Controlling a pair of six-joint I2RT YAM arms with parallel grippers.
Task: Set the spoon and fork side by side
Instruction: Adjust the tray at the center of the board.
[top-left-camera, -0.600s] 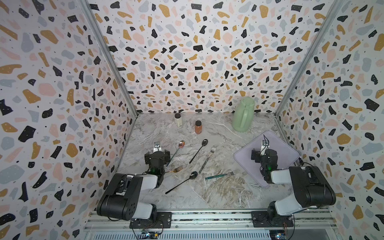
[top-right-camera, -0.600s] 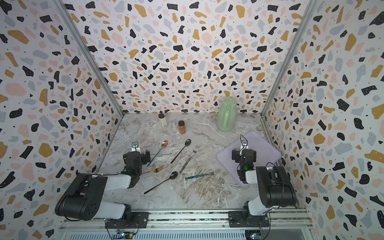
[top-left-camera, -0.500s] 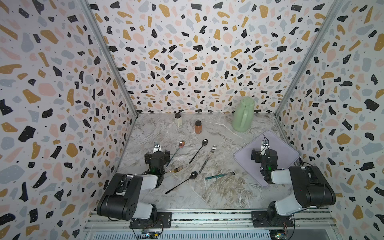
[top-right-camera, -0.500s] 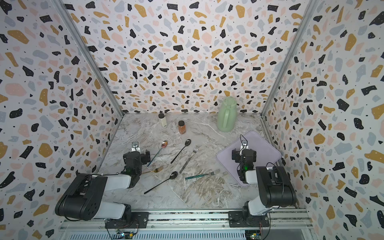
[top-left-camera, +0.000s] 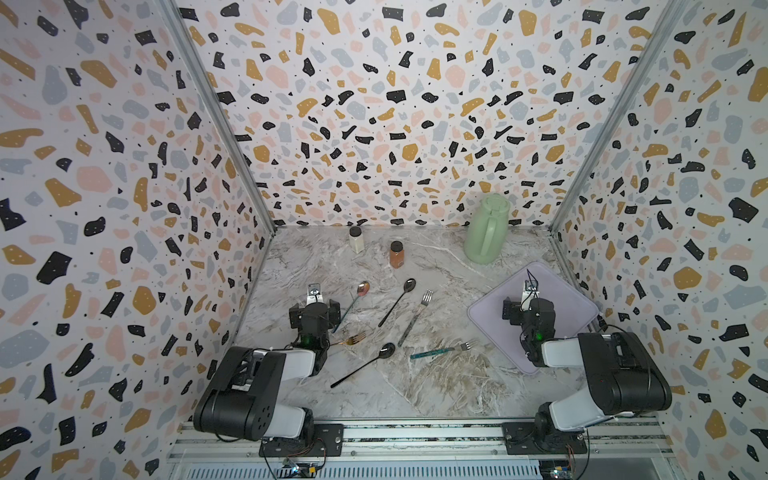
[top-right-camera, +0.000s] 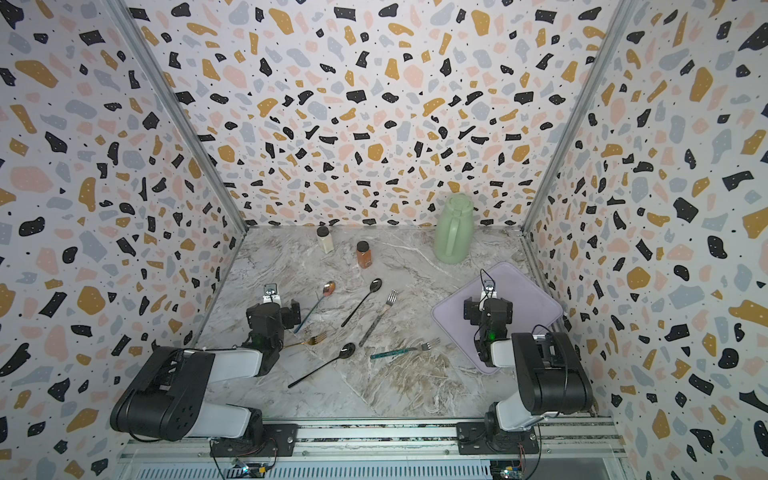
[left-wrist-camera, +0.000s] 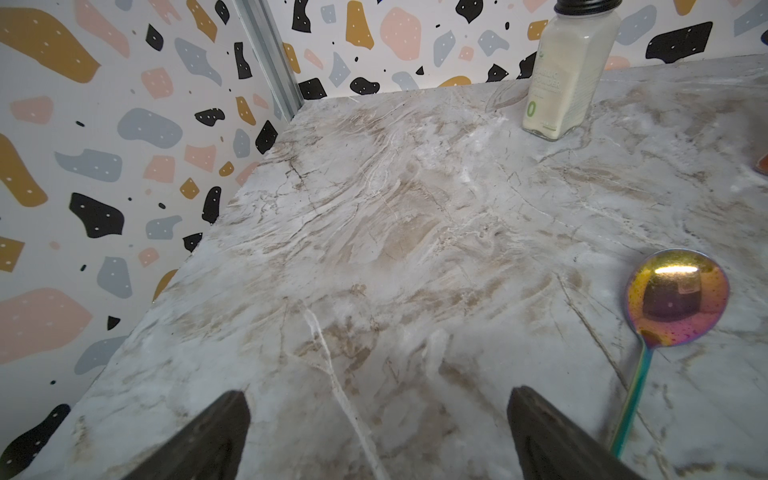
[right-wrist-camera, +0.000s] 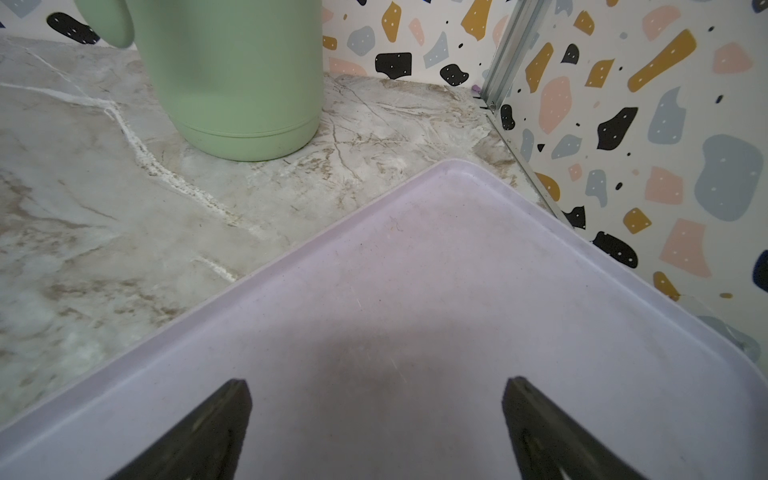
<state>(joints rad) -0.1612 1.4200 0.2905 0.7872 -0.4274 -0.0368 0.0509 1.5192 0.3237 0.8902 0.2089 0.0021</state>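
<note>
Three spoons and three forks lie loose on the marble table. An iridescent spoon (top-left-camera: 363, 288) (left-wrist-camera: 677, 299) lies just right of my left gripper (top-left-camera: 314, 311) (left-wrist-camera: 378, 399), which is open and empty, low over bare marble. A gold fork (top-left-camera: 355, 340) lies beside the left wrist. Two black spoons (top-left-camera: 409, 285) (top-left-camera: 386, 350), a silver fork (top-left-camera: 427, 297) and a teal-handled fork (top-left-camera: 467, 345) lie mid-table. My right gripper (top-left-camera: 528, 309) (right-wrist-camera: 376, 384) hangs open and empty over the lavender tray (top-left-camera: 569, 299) (right-wrist-camera: 457, 270).
A green jug (top-left-camera: 486, 230) (right-wrist-camera: 237, 75) stands at the back right, near the tray's far corner. A white spice jar (top-left-camera: 355, 240) (left-wrist-camera: 569, 75) and a brown one (top-left-camera: 396, 254) stand at the back. Patterned walls close three sides.
</note>
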